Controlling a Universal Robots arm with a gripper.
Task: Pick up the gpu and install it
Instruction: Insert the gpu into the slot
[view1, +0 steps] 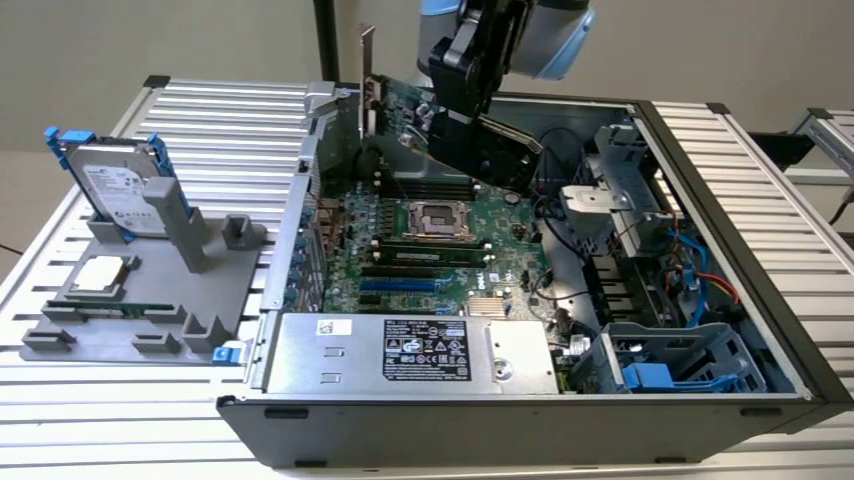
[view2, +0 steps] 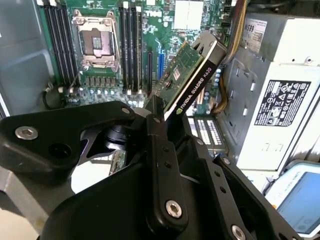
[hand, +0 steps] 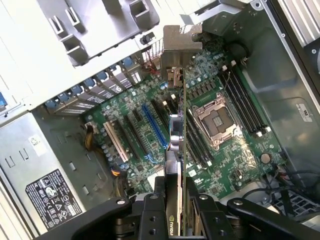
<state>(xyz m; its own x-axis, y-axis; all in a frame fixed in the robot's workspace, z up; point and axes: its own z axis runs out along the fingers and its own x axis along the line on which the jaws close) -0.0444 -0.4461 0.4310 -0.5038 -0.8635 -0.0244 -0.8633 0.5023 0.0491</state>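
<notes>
Above the open computer case (view1: 534, 440), the gripper (hand: 174, 197) is clamped on the gpu (hand: 176, 135), with one finger pressed against each flat face near the middle of the card. The card hangs clear of the motherboard (view1: 427, 250) and touches nothing else. Its long axis runs straight through the jaws toward the rear wall of the case, with the bracket (hand: 176, 50) at the far end. In the exterior view it tilts, bracket end high and opposite end lower.

Seen edge-on in the first wrist view, the card lies over the row of slots. It sits just beside the long blue slot (hand: 152, 131) and at a slight angle to it rather than parallel.

The card is thin and rigid. One face is green circuit board (view2: 177, 70), the other carries a smooth black plastic cooler (view2: 202, 70), and the bracket is dull silver sheet metal. The slot is a narrow plastic channel, so I judge the fit to be tight.
</notes>
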